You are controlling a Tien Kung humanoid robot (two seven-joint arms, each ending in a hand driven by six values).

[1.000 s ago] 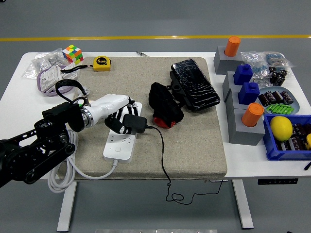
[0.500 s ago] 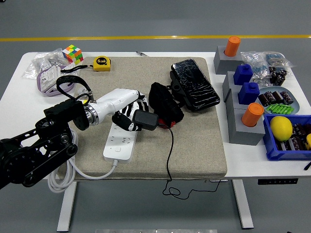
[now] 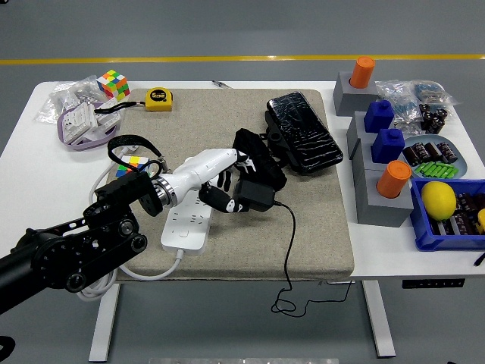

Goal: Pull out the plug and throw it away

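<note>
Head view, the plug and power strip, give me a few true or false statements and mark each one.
1. The left hand grips the black plug adapter. True.
2. The adapter is seated in the white power strip. False: it is out of the strip, held to the strip's right over the grey mat.
3. The adapter's black cable runs off the near edge of the table and hangs below it. True.
4. The yellow tape measure lies on the power strip. False: it sits at the mat's far left corner, well away from the strip.
5. The robot's right hand holds the strip down. False: no right hand is in view.
</note>
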